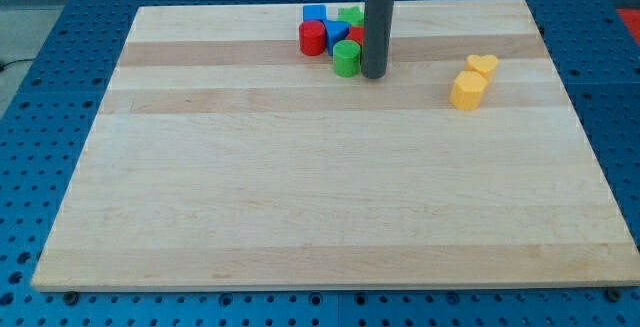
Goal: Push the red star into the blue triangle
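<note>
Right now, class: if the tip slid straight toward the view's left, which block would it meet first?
Probably the green round block, right beside my tip on its left; whether they already touch is unclear.

red star (pixel 356 35) mostly behind rod (pixel 377 27), rod's top cut off

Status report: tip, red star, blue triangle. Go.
My tip just right of the cluster. Red star mostly hidden behind rod, beside blue triangle. Green cylinder crowds tip's left.
</note>
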Robot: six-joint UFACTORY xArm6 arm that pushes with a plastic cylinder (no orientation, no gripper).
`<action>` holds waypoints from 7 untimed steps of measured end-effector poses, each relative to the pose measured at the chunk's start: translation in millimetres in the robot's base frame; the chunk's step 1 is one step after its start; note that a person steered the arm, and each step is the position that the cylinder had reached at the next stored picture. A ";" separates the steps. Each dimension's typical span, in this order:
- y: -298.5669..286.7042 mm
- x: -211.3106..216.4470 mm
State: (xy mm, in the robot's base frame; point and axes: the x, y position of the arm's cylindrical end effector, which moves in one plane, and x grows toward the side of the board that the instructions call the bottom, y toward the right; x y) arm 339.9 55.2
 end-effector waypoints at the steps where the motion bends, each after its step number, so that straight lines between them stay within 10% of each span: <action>1: 0.2 0.0; 7: -52.6 -32.6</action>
State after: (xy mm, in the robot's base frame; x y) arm 307.4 2.6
